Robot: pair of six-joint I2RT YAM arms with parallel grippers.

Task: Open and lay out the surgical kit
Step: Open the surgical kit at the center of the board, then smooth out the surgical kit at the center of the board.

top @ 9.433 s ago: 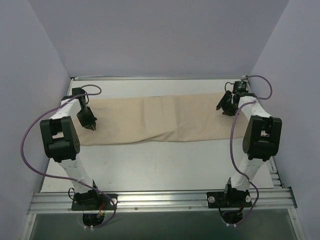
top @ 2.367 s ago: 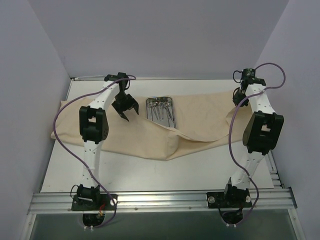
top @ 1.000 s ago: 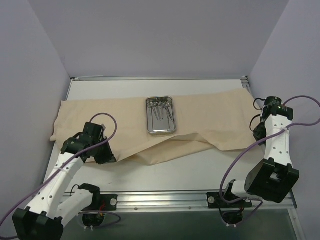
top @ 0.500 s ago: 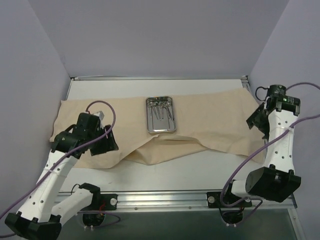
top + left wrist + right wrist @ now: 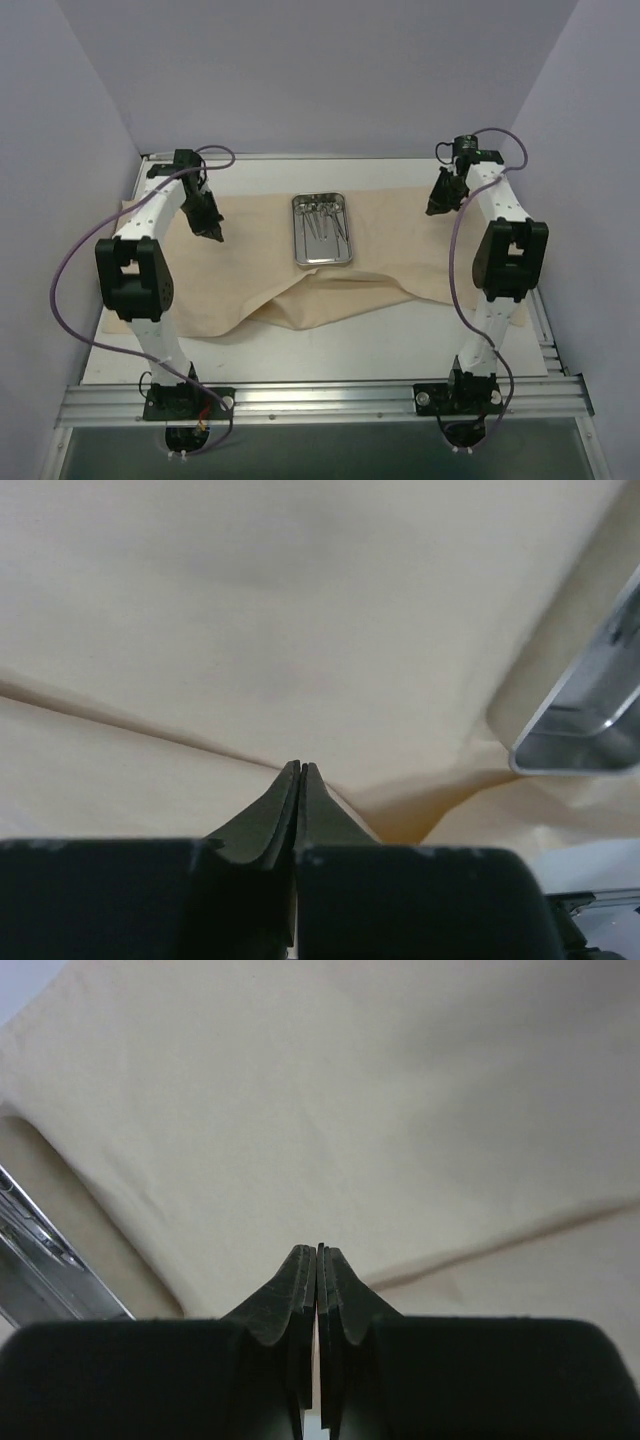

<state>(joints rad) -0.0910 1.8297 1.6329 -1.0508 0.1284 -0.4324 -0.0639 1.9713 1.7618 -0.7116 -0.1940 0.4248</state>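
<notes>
The white table carries everything, with bare surface on the near side of both sets of jaws. Spread across it is the beige cloth wrap, opened out. It lies beneath both grippers and runs on past them to either side, and its near edge is rumpled into a raised fold on the arms' side of the jaws. In the wrist views the cloth fills the ground under the tips, and a crease runs up to each pair.

The steel tray sits on the cloth between the two grippers, to the right of the left jaws and to the left of the right jaws, well apart from both. The left wrist view catches one shiny corner of it off to the right of the tips.

The left gripper points down at the cloth, its jaws pressed together with nothing seen between them. The right gripper is likewise pressed together, only a hairline showing between its fingers.

Thin silver instruments lie inside the tray, too small to tell apart
</notes>
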